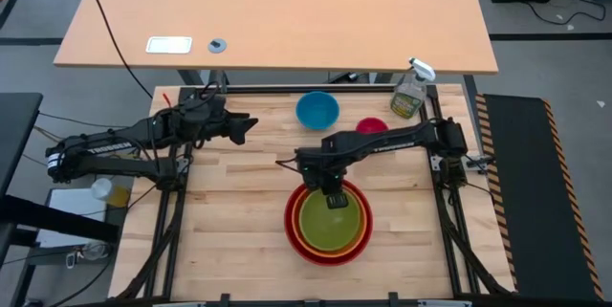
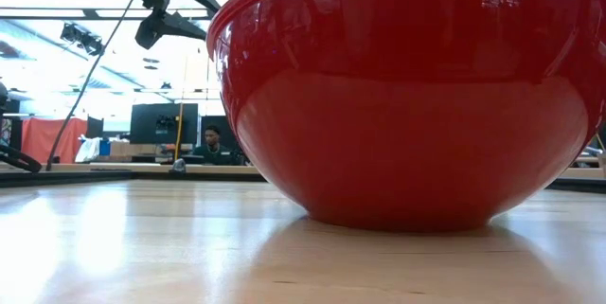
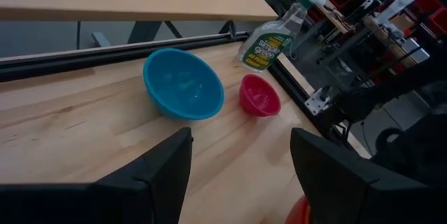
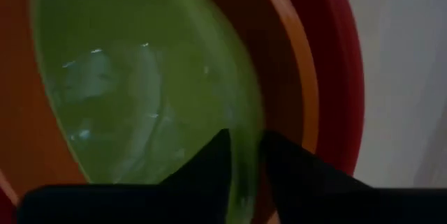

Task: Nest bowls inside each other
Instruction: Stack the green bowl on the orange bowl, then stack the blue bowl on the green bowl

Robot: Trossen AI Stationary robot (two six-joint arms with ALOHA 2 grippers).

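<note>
The red bowl [image 1: 289, 228] [image 2: 407, 105] stands on the table near its front. The orange bowl [image 1: 298, 213] sits inside it, and the lime green bowl [image 1: 332, 226] [image 4: 126, 77] inside that. My right gripper [image 1: 335, 199] [image 4: 246, 147] points down at the green bowl's far rim, its fingers a little apart, one on each side of the rim. The blue bowl [image 1: 316, 110] [image 3: 183, 84] and the small pink bowl [image 1: 371, 126] [image 3: 259, 96] stand apart on the table's far part. My left gripper [image 1: 251, 125] [image 3: 241, 140] hovers open at the far left, pointing toward them. My right gripper comes from above with one finger inside the green bowl and one outside, at the far side of its rim [image 4: 248, 123]. Whether the fingers touch the rim, I cannot tell. The green bowl rests in the orange bowl.
A clear spray bottle [image 1: 411, 92] [image 3: 269, 42] stands at the table's far right corner, just behind the pink bowl. Bare wood lies between the stack and the two loose bowls, and across the table's left half.
</note>
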